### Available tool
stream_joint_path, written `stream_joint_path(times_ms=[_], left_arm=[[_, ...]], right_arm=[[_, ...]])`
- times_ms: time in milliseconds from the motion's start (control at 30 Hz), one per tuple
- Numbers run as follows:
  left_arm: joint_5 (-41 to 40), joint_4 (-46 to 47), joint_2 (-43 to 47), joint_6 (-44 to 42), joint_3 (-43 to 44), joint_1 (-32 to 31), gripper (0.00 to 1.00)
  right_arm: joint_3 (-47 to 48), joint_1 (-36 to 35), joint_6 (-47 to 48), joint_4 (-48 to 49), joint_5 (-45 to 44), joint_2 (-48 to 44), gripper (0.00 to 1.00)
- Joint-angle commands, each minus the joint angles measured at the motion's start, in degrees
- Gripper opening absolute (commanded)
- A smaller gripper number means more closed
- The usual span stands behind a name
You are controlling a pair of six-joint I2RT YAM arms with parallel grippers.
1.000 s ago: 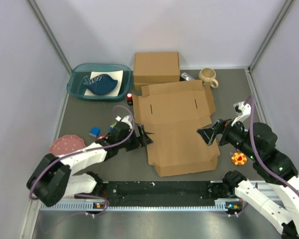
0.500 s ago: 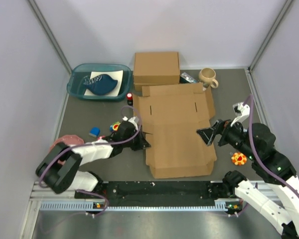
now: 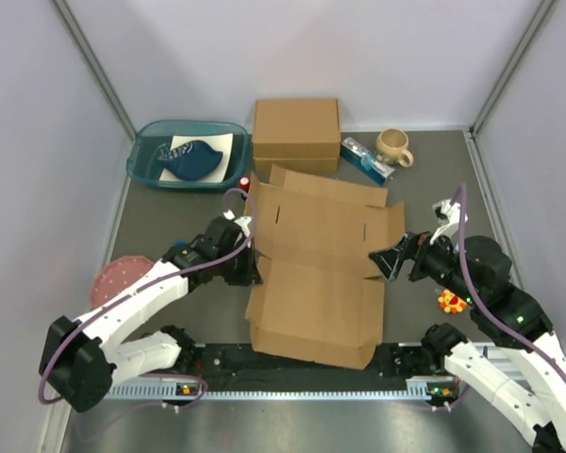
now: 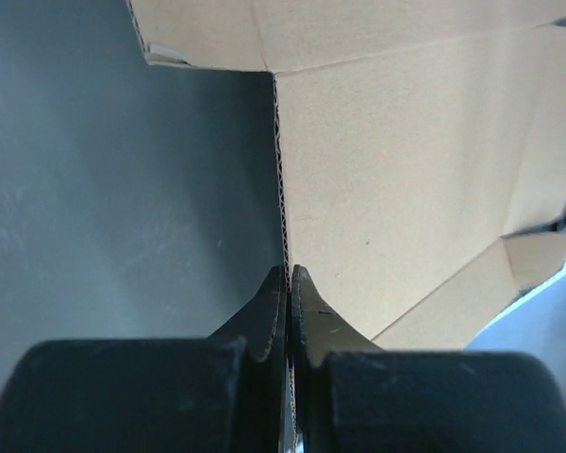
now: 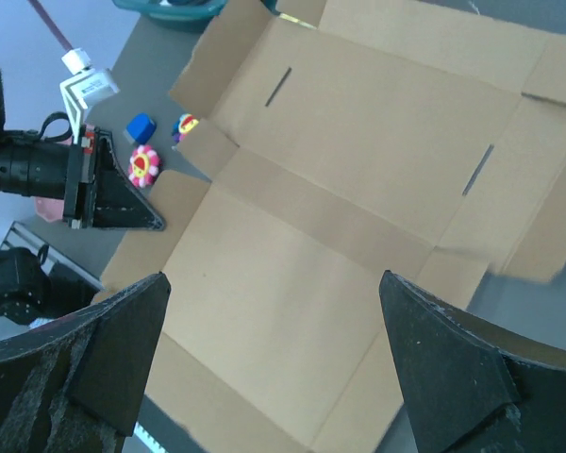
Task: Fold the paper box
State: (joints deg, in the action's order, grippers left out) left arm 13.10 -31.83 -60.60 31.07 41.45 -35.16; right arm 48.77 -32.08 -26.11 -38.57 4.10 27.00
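The paper box [image 3: 321,264] is a flat brown die-cut sheet with flaps and slits, lying mid-table with its left side raised and its near end over the front rail. My left gripper [image 3: 250,269] is shut on the sheet's left edge. In the left wrist view the corrugated edge [image 4: 284,189] runs straight into the closed fingers of that gripper [image 4: 290,274]. My right gripper [image 3: 389,261] hovers open above the sheet's right side. The right wrist view shows its fingers spread wide [image 5: 272,278] over the bare panel [image 5: 292,283], touching nothing.
A thicker closed cardboard box [image 3: 296,132] stands at the back, with a teal tub [image 3: 187,154] to its left. A blue-white packet [image 3: 366,159] and a mug [image 3: 393,145] lie on its right. A pink disc [image 3: 118,276] lies left, an orange flower toy [image 3: 451,301] right.
My left gripper closed on the sheet's left edge and lifted it. The sheet slid toward the near edge, uncovering the blue-white packet. The right gripper stayed open and shifted a little.
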Motion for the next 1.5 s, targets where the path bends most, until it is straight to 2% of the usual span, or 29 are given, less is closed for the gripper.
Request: stream_joint_path(times_ms=[0,33,67,100,167,200,233,267,400,500,533,633,667,700,733,800,867,1033,1100,1467], left_arm=[[1.6,-13.2,-4.9,-2.1,3.1,-0.4,0.0],[1.7,-13.7,-5.4,-2.0,3.5,-0.3,0.04],[1.5,-14.1,-5.4,-1.3,3.6,-0.4,0.2],[0.3,-14.8,-4.9,-0.7,3.9,-0.3,0.57],[-2.7,-16.1,-3.0,1.0,5.0,-0.3,0.76],[-5.0,-16.7,-2.2,1.2,6.3,-0.3,0.8],[-5.9,-16.8,-1.5,1.4,7.1,-0.3,0.92],[-6.8,-16.7,-0.4,1.8,7.9,-0.3,0.98],[-14.6,-12.3,1.0,3.2,12.1,-0.2,0.99],[-20.2,3.5,2.2,2.3,7.5,-0.1,0.99],[-21.1,16.2,2.5,2.0,5.8,0.3,0.99],[-22.6,29.2,-0.7,3.1,4.2,3.2,0.99],[-20.2,31.0,-5.7,1.8,5.8,4.2,0.99],[-17.8,31.4,-9.0,0.5,10.0,5.4,0.95],[-15.3,31.3,-16.2,-1.0,12.7,7.0,0.9],[-11.3,26.1,-23.7,-1.4,22.0,8.5,0.81],[-7.0,23.7,-32.6,-2.1,27.1,10.9,0.75],[-1.7,23.7,-44.3,-4.3,36.7,13.4,0.63],[-1.9,21.7,-46.4,-5.6,39.6,13.5,0.61],[-1.1,23.0,-52.6,-7.6,41.3,13.5,0.59]], right_arm=[[-0.5,0.3,0.4,2.6,1.4,-0.9,0.95],[-0.6,0.3,0.4,2.6,1.3,-1.3,0.95],[-0.9,0.3,0.6,2.5,1.2,-1.5,0.95],[-1.0,0.3,0.8,2.5,1.0,-1.6,0.95],[-1.0,0.3,1.0,2.4,0.7,-2.0,0.95],[-0.9,0.3,1.1,2.5,0.6,-1.8,0.95],[-1.0,0.3,1.1,2.6,0.5,-1.3,0.95],[-0.7,0.3,1.1,2.8,0.4,-0.6,0.95],[0.4,0.3,0.7,4.3,-1.7,3.2,0.96],[-0.9,0.3,-0.4,7.7,-5.9,6.5,0.93],[-1.7,0.3,-0.4,9.4,-6.0,6.8,0.91],[-2.6,0.3,-0.9,12.3,-6.7,9.0,0.88],[-2.3,0.2,0.0,12.5,-6.1,10.2,0.88],[-2.0,0.3,0.3,13.1,-5.1,12.1,0.88],[-1.7,0.3,0.7,13.4,-4.5,13.3,0.88],[-1.1,0.3,1.6,14.2,-4.4,15.3,0.88],[-0.5,0.3,2.4,15.0,-4.4,18.3,0.87],[-0.4,0.3,2.4,17.0,-4.4,22.8,0.86],[-0.6,0.3,2.4,18.0,-4.4,23.7,0.86],[0.2,0.3,1.8,21.5,-1.8,30.5,0.86]])
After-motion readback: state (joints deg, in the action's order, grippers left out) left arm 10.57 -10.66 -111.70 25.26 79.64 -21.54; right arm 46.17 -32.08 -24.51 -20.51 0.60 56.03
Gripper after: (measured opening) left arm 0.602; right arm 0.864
